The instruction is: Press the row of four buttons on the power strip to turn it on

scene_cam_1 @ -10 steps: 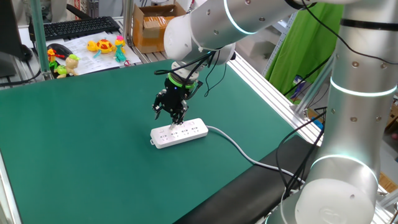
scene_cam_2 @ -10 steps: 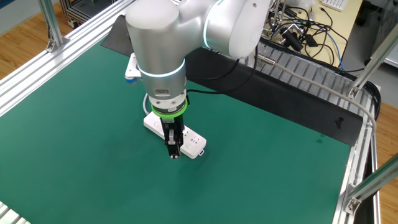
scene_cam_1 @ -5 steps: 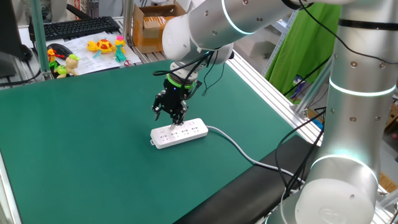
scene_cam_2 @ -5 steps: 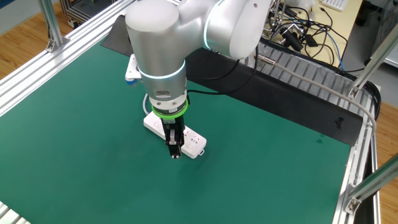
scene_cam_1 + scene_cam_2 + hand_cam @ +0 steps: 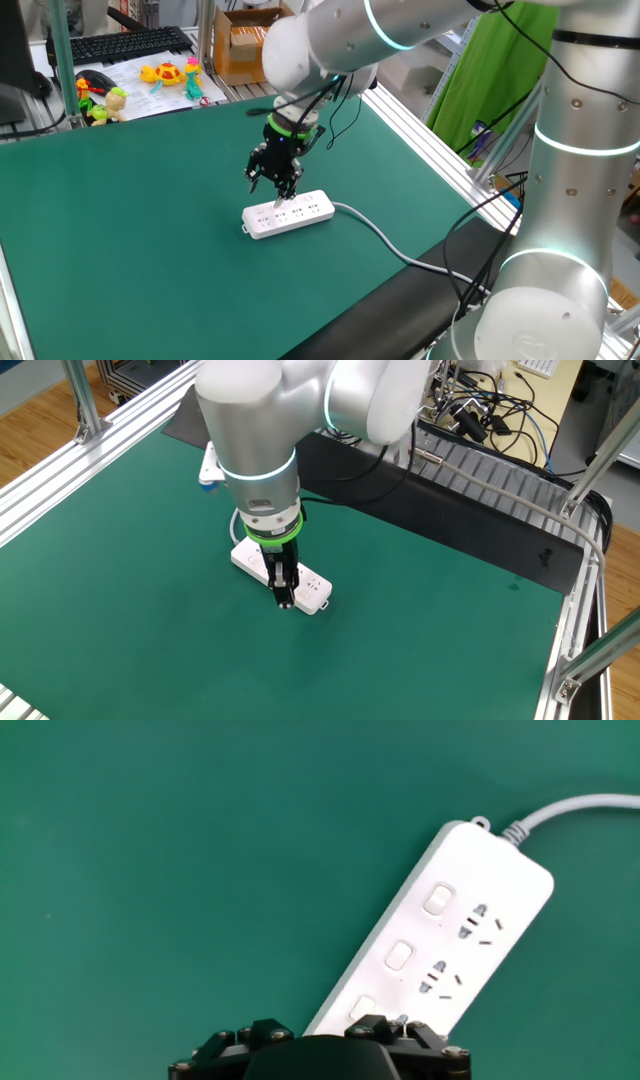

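Observation:
The white power strip (image 5: 290,213) lies flat on the green mat, its grey-white cable (image 5: 385,243) leaving from the right end. My gripper (image 5: 272,190) points straight down over the strip's middle, its dark fingers spread apart and holding nothing. One fingertip (image 5: 286,197) is at the strip's top face; I cannot tell whether it touches. From the other fixed view the gripper (image 5: 285,598) covers the middle of the power strip (image 5: 316,595). In the hand view three of the buttons (image 5: 399,957) run along the left edge of the power strip (image 5: 500,900); the black hand body (image 5: 320,1058) hides the rest.
Toys (image 5: 170,73), papers and a keyboard (image 5: 120,44) lie beyond the mat's far edge, with a cardboard box (image 5: 245,40) to the right of them. Aluminium rails (image 5: 60,470) frame the mat. The arm's own links (image 5: 570,200) stand at the right.
The gripper has shifted a little along the strip and the arm above it has leaned slightly. The power strip has not moved.

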### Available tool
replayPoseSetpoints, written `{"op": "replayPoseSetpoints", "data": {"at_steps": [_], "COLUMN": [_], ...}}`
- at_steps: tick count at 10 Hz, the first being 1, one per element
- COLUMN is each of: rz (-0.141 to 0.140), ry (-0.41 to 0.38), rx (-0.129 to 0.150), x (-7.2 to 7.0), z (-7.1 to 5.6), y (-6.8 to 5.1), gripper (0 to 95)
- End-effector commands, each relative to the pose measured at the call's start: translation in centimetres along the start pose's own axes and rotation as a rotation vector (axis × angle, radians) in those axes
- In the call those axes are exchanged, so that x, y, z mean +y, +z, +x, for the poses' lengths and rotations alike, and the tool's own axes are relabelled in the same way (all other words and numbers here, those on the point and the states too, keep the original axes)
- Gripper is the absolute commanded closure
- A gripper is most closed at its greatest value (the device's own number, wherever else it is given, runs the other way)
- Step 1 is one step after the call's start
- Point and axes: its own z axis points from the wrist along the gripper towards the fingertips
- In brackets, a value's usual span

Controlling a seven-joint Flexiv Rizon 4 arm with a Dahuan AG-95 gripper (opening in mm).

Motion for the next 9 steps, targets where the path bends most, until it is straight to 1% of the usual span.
{"op": "replayPoseSetpoints", "data": {"at_steps": [1, 2, 4, 7, 9], "rz": [0.003, 0.001, -0.010, -0.028, -0.036], "ry": [0.007, 0.010, 0.010, 0.043, 0.046], "rx": [0.001, 0.004, -0.003, -0.012, -0.013], "x": [-0.1, -0.1, 0.0, 0.6, 0.7], "z": [0.5, 0.6, 1.3, 2.5, 2.7], "y": [-0.1, -0.1, 0.1, 0.7, 0.7], "gripper": [38.0, 38.0, 38.0, 38.0, 38.0]}}
